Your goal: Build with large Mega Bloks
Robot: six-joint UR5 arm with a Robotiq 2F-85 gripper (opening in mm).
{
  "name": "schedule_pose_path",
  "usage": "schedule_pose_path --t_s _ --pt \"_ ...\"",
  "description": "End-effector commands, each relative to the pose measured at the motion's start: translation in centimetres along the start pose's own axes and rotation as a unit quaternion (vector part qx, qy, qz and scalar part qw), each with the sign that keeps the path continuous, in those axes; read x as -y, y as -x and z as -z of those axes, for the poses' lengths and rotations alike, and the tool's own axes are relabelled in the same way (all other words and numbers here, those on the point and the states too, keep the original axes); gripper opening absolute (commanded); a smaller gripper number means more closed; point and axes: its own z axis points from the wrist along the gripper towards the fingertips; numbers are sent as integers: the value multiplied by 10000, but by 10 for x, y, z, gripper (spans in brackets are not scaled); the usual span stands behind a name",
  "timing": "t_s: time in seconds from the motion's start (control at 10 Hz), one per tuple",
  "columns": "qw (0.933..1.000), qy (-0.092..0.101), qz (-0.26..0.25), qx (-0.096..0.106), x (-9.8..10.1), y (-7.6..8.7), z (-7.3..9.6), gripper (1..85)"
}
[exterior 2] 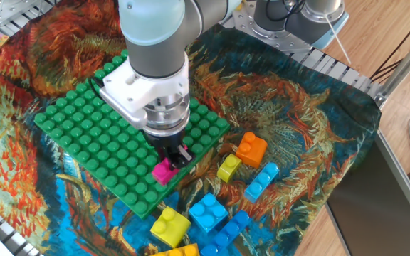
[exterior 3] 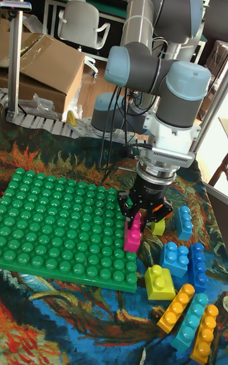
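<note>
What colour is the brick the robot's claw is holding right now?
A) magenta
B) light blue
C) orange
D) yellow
A: the gripper is closed on a magenta brick at the edge of the green baseplate, while the yellow, orange and blue bricks lie loose on the cloth.
</note>
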Motion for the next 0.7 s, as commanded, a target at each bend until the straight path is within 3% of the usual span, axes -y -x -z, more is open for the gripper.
schedule_pose_path --t_s 0.0,0.3,0.6 --pt "9999 68 55 -62 15 0 6 13" --pt "9999 116 121 -42 18 -1 6 13" --pt "9998 151 111 16 19 11 -4 13"
